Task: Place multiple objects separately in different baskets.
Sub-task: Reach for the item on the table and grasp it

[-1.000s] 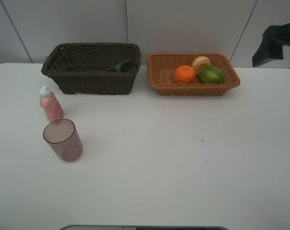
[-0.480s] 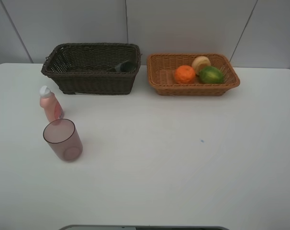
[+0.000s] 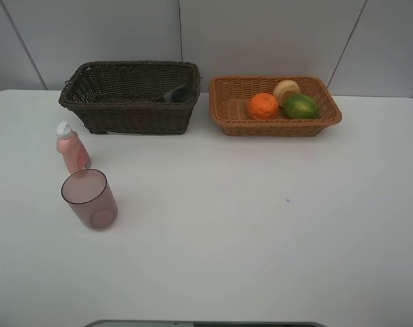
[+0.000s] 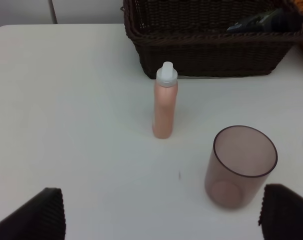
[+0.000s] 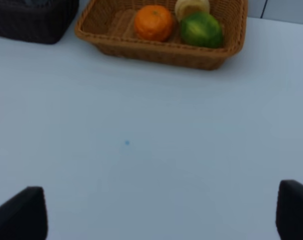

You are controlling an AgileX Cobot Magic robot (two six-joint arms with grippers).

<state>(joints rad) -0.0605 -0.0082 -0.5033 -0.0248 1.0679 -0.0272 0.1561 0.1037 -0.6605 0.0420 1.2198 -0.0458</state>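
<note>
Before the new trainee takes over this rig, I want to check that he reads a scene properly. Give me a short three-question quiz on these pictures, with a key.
1. True or false: the pink bottle stands upright on the table, outside both the dark basket and the light basket.
2. Where are the orange, the green fruit and the peach-like fruit? A) in the dark basket B) in the light basket C) on the table
3. How many things stand on the table outside the baskets?
Key: 1 true; 2 B; 3 two, the pink bottle and the mauve cup.
</note>
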